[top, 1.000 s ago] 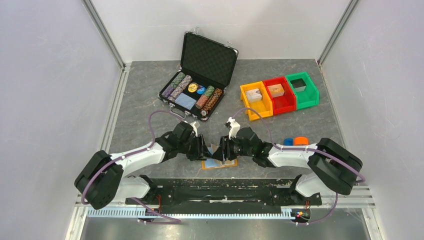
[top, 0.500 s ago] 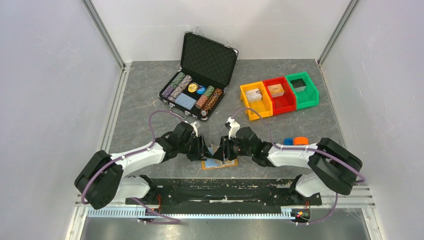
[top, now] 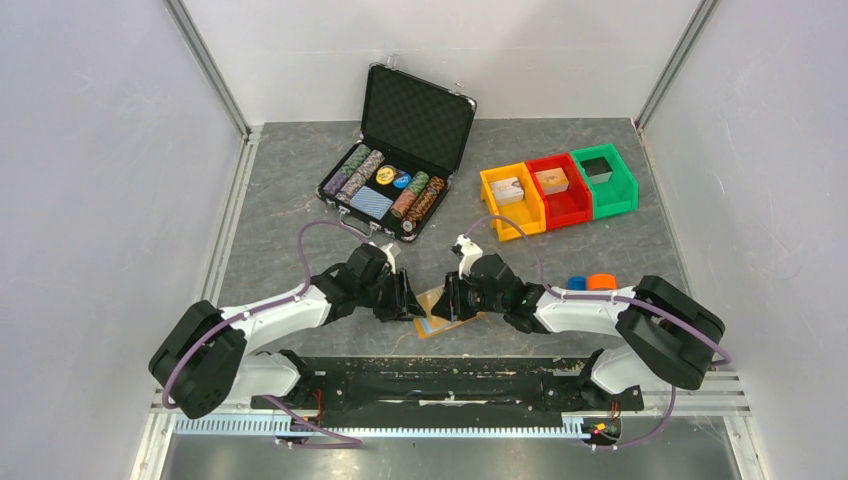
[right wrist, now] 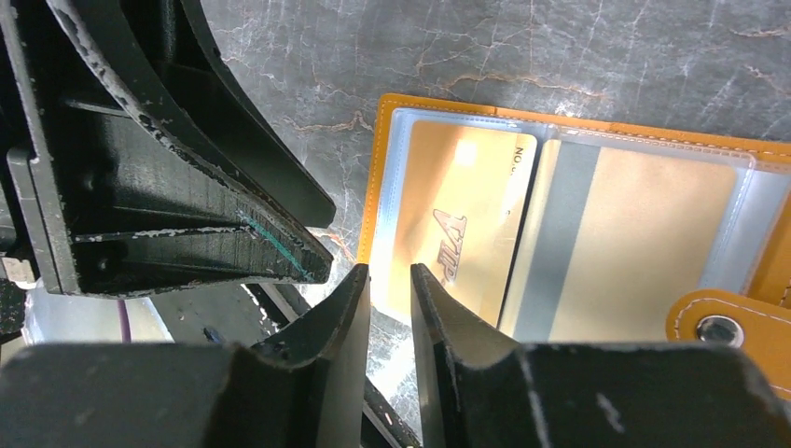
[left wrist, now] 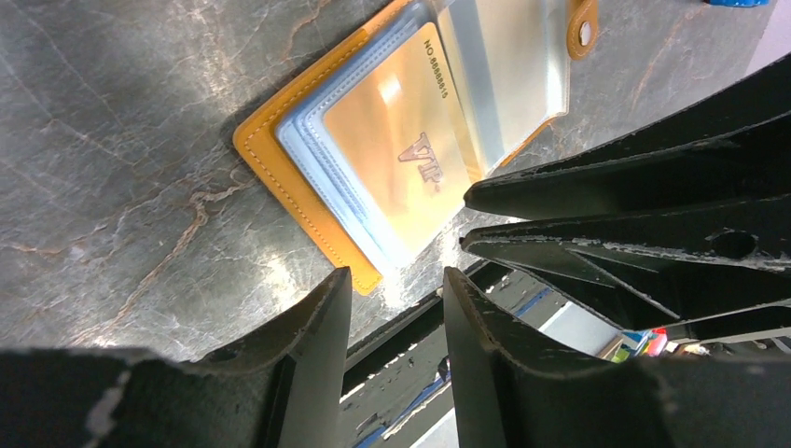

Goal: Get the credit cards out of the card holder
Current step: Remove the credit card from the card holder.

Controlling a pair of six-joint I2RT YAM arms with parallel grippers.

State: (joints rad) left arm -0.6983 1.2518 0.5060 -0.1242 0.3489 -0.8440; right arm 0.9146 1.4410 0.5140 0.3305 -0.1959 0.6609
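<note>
On the grey tabletop [top: 300, 180], just inside its near edge, lies the opened orange card holder [right wrist: 550, 233], its long axis running from one arm toward the other, with open surface on the near and far sides. The left gripper [left wrist: 396, 280], jaws apart and empty, sits off one corner. The right gripper [right wrist: 389, 273], jaws nearly together, meets the edge beside the sleeved gold VIP credit card [right wrist: 462, 219]; whether it pinches anything cannot be told.

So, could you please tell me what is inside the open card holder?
In the card holder, clear sleeves hold a gold VIP card and a second card showing a grey stripe. Anything beneath them is covered.
</note>
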